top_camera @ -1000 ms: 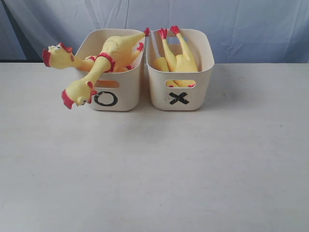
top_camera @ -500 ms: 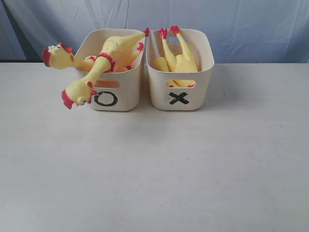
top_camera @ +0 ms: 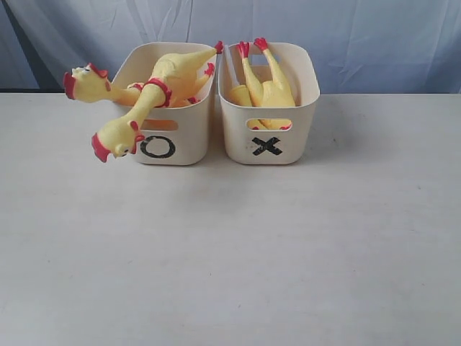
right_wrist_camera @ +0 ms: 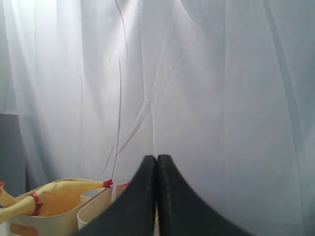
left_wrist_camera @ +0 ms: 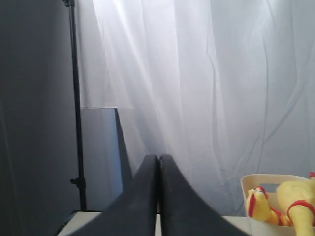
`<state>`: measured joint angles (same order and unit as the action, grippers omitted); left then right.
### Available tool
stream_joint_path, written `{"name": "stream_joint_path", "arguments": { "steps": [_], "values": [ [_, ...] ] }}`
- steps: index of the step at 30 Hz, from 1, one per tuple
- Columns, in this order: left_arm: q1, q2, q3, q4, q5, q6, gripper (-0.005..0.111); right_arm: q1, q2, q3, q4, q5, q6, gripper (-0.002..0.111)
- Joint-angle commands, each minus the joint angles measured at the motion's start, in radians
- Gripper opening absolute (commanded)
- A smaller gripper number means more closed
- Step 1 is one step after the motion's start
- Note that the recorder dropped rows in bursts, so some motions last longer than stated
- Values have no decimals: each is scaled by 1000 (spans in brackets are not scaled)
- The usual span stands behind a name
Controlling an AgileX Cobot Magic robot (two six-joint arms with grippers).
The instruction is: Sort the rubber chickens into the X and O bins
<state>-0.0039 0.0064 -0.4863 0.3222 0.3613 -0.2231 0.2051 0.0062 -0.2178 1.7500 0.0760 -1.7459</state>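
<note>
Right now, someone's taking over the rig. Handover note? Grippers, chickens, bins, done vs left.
Left gripper: shut, empty. Right gripper: shut, empty. Neither shows in the exterior view.
O bin: two chickens, bodies inside. The upper chicken and the lower chicken hang their heads and necks over the side away from the X bin.
X bin: a feet-up chicken, head down. Whether a second lies under it cannot be told.
Done: no chicken lies on the table, so sorting looks finished.
Left: probably just confirm the X bin count.
</note>
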Motion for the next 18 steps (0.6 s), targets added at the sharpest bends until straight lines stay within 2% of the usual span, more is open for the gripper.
{"name": "stream_joint_path", "arguments": {
  "steps": [1, 18],
  "values": [
    [20, -6, 0, 32, -2, -2, 0, -31, -6, 5, -6, -4, -3, -1],
    [20, -6, 0, 34, 0, -2, 0, -31, -6, 5, -6, -11, -3, -1]
  ]
}}
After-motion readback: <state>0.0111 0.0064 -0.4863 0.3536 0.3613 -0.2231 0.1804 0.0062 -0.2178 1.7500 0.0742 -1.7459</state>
